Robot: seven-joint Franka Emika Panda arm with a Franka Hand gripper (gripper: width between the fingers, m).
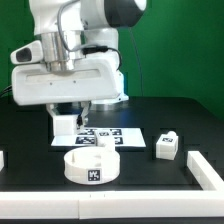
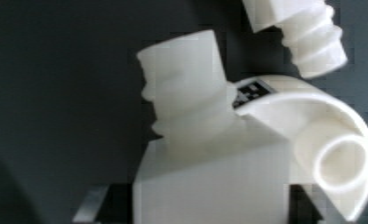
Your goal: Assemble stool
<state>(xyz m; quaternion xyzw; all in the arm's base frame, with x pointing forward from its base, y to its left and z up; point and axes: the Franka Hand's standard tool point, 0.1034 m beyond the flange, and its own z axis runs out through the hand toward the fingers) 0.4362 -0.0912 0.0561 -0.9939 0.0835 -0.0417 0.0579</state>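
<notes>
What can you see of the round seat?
The seat is a white, round, plastic-looking disc with a raised rim and a sunken middle. A black-and-white tag sits on its side wall. It lies flat on the black table, just in front of the marker board in the exterior view. The gripper, shut on a leg, hangs behind it; whether the leg touches the seat cannot be told.

One seat (image 1: pixel 90 166), three legs (image 1: pixel 167 146) (image 1: pixel 65 125), one marker board (image 1: pixel 108 135).
</notes>
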